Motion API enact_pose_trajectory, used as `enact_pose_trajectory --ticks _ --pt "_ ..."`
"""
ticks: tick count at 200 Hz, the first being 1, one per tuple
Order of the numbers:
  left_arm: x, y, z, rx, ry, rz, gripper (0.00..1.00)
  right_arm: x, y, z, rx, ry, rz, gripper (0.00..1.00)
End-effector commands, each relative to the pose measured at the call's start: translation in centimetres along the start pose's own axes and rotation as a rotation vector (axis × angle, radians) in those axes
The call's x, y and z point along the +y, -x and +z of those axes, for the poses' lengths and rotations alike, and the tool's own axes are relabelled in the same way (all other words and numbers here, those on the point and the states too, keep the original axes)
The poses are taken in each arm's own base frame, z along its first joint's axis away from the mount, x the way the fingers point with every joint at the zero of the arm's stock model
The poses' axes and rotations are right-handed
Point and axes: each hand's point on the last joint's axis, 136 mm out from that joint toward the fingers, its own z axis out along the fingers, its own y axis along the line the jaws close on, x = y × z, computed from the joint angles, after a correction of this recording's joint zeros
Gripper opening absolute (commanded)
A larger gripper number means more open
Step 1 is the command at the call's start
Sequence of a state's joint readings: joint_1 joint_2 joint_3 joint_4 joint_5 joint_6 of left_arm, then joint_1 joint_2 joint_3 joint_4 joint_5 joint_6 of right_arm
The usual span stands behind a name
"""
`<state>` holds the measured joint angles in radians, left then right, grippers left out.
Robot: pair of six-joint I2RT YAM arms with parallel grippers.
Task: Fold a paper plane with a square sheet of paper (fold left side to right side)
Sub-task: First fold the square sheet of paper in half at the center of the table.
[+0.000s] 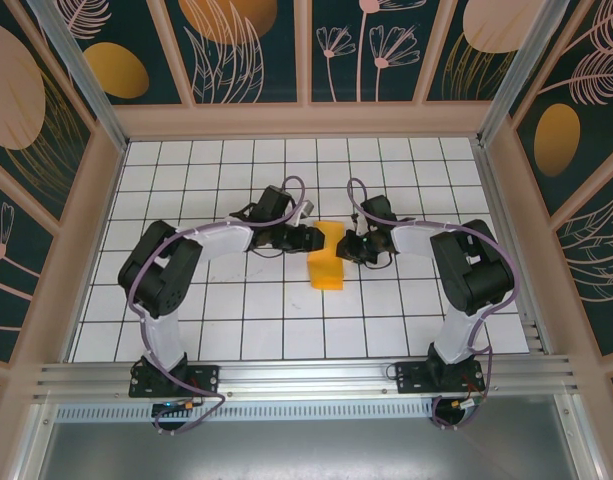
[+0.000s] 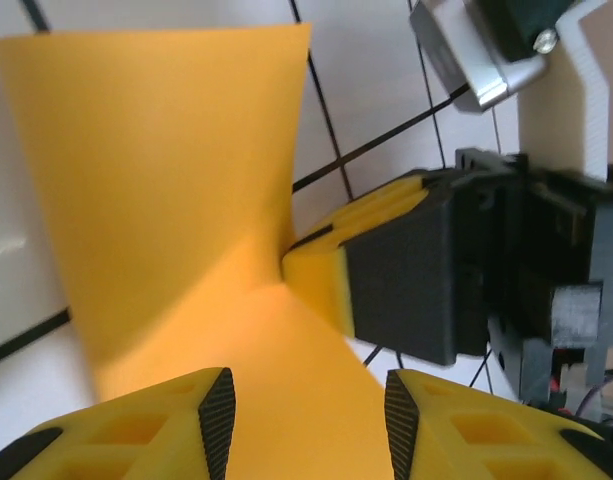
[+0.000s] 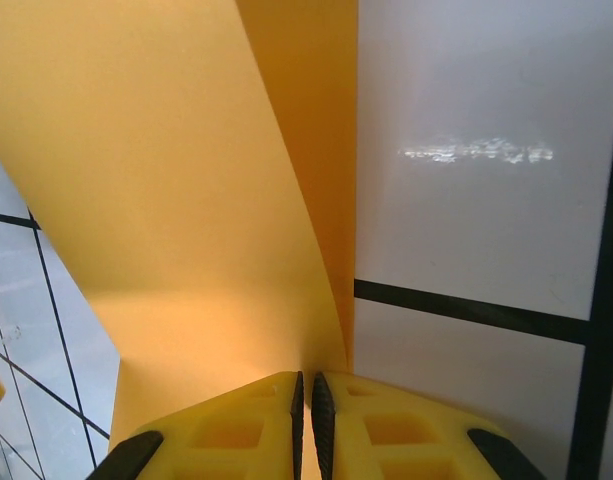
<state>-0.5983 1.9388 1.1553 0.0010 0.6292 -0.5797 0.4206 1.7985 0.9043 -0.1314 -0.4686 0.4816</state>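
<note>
The square sheet of paper (image 1: 326, 266) is orange-yellow, partly folded over, and lies at the table's centre between both grippers. My right gripper (image 1: 352, 247) is shut on the sheet's right edge. In the right wrist view its jaws (image 3: 308, 400) meet on the paper (image 3: 166, 200), which curves up and away to the left. My left gripper (image 1: 308, 240) sits at the sheet's left side. In the left wrist view it stands open (image 2: 308, 425), and the paper (image 2: 166, 180) spreads below and beyond the gap. The right gripper's fingers (image 2: 321, 270) pinch the sheet just ahead.
The white grid table (image 1: 226, 320) is boxed in by painted walls (image 1: 46, 230) on three sides. An aluminium rail (image 1: 306, 378) with the arm bases runs along the near edge. Both arms reach inward, their wrists close together at the centre.
</note>
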Motion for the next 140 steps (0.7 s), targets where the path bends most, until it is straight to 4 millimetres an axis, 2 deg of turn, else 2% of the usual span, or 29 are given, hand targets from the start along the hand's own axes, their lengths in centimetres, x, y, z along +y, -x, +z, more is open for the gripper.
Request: enact_pose_trajectory --ticks 1,36,72,107,126,140 --pt "0.2 0.2 1.4 0.03 -0.018 0.003 0.47 -4.5 -2.5 1.5 0.075 -0.178 0.043 0.18" --pt "1.6 0.2 2.2 0.037 0.022 -0.014 0.47 -4.7 -2.5 1.5 0.074 -0.192 0.042 0.18" --pt "4.8 -0.9 2.6 0.044 0.14 -0.057 0.47 -5.1 -2.5 1.3 0.077 -0.215 0.039 0.18" --pt "7.0 -1.1 1.3 0.019 0.204 -0.094 0.48 -5.2 -2.6 1.3 0.076 -0.222 0.036 0.18" --pt "7.0 -0.5 0.2 0.0 0.197 -0.09 0.48 -5.1 -2.6 1.3 0.077 -0.219 0.034 0.18" --pt "5.7 0.4 -0.6 -0.02 0.165 -0.065 0.5 -5.1 -2.6 1.3 0.077 -0.216 0.033 0.18"
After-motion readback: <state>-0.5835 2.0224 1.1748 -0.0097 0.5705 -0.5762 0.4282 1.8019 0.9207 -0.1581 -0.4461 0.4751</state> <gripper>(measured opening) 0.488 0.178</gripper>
